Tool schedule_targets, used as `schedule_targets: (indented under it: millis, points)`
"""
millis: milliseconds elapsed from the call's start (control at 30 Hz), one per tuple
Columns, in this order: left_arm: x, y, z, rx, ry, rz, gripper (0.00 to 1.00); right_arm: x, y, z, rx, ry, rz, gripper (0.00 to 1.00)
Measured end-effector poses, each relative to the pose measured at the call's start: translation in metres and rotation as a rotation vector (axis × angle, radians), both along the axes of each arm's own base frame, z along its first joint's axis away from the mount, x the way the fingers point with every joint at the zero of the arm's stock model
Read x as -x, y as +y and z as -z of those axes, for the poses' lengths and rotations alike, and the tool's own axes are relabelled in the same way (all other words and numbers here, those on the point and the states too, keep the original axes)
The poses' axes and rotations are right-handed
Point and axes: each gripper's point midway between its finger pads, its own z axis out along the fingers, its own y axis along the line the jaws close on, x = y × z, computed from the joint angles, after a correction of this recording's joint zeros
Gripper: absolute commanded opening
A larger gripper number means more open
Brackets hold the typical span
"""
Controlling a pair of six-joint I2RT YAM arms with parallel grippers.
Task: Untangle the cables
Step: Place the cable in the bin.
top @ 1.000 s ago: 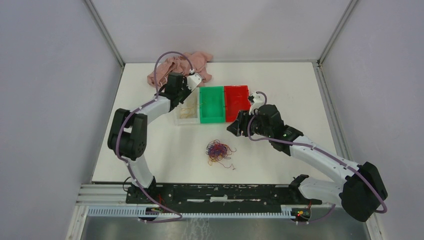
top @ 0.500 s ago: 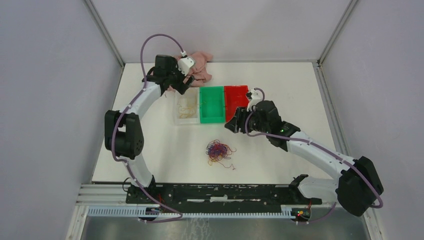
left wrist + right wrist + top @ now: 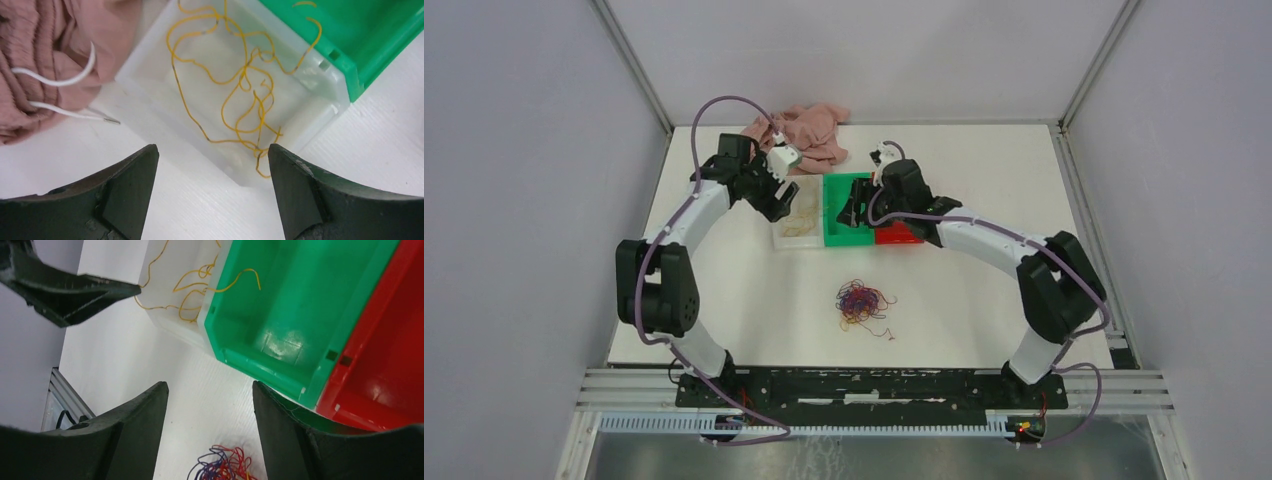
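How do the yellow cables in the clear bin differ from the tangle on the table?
The yellow cables are one colour; the tangle mixes red, purple and yellow. The yellow cables lie in loose open loops inside the clear bin, one end drooping into the green bin; the tangle is a knotted clump on the table. Both are thin, curly strands.

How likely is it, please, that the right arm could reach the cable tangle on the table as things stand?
Probably yes. The right gripper hovers open above the green bin, and nothing stands between it and the tangle, uncovered on the table.
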Motion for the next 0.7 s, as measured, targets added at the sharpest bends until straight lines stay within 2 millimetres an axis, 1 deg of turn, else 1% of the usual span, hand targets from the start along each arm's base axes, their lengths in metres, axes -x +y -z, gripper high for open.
schedule_targets:
  millis: [100, 267, 367, 500, 600, 700]
  points:
    - [0.011, 0.009, 0.011, -0.005, 0.035, -0.011, 0.84, -0.015, 0.014, 0.01, 0.022, 0.01, -0.008, 0.64]
    - [0.015, 0.014, 0.022, -0.003, 0.041, -0.024, 0.76, -0.033, 0.036, 0.023, 0.051, 0.024, -0.031, 0.57]
    - [0.016, 0.014, 0.03, 0.0, 0.041, -0.032, 0.7, -0.036, 0.045, 0.03, 0.063, 0.033, -0.044, 0.54]
    - [0.013, 0.015, 0.038, 0.01, 0.021, -0.056, 0.6, -0.036, 0.055, 0.038, 0.075, 0.045, -0.06, 0.51]
    - [0.01, 0.016, 0.044, 0.016, 0.004, -0.076, 0.56, -0.035, 0.059, 0.041, 0.081, 0.051, -0.069, 0.5]
    - [0.008, 0.016, 0.048, 0.027, -0.01, -0.094, 0.55, -0.036, 0.063, 0.042, 0.084, 0.05, -0.072, 0.49]
